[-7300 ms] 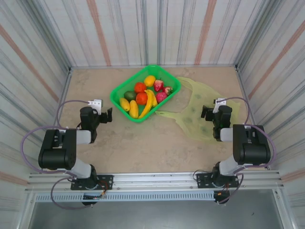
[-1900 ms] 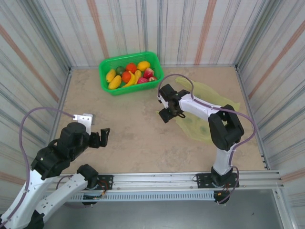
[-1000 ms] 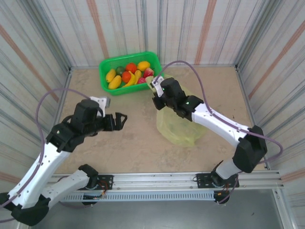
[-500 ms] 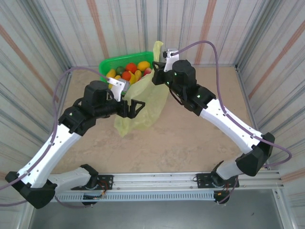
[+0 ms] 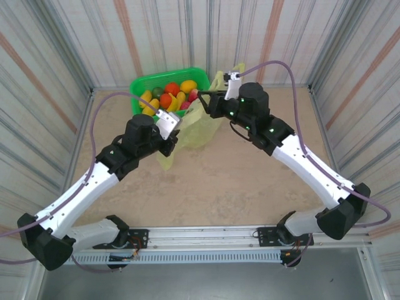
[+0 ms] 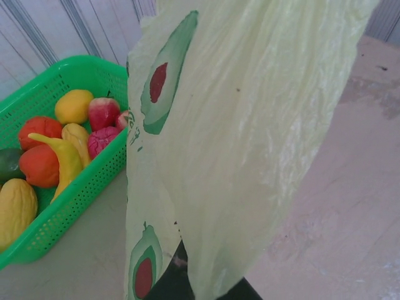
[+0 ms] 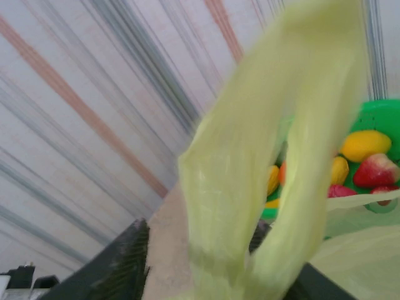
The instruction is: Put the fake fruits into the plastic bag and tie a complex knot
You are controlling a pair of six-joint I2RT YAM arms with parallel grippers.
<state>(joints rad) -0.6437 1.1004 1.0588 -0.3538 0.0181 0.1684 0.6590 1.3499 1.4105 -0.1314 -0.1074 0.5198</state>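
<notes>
Up at 11 o'clock on the bench (image 5: 262,187) sits the green mesh basket (image 5: 139,87), and the fake fruits (image 5: 172,92) are piled inside it: yellow bananas, orange and red round ones, a yellow lemon, a pink strawberry and a green one tucked at the edge. Just off the basket's 4 o'clock corner, the plastic bag (image 5: 197,122) hangs in the air between the two arms, thin, crinkled and limp, with avocado prints showing on its skin. The left claw (image 5: 175,139) is clamped tight on the bag's lower part, and in the left wrist view the film rises straight out from between its dark fingers (image 6: 178,281). At the bag's 1 o'clock, the right claw (image 5: 209,103) has its jaws parted, with one pale handle loop standing up between them. Whether that loop is pinched, I can't tell.
</notes>
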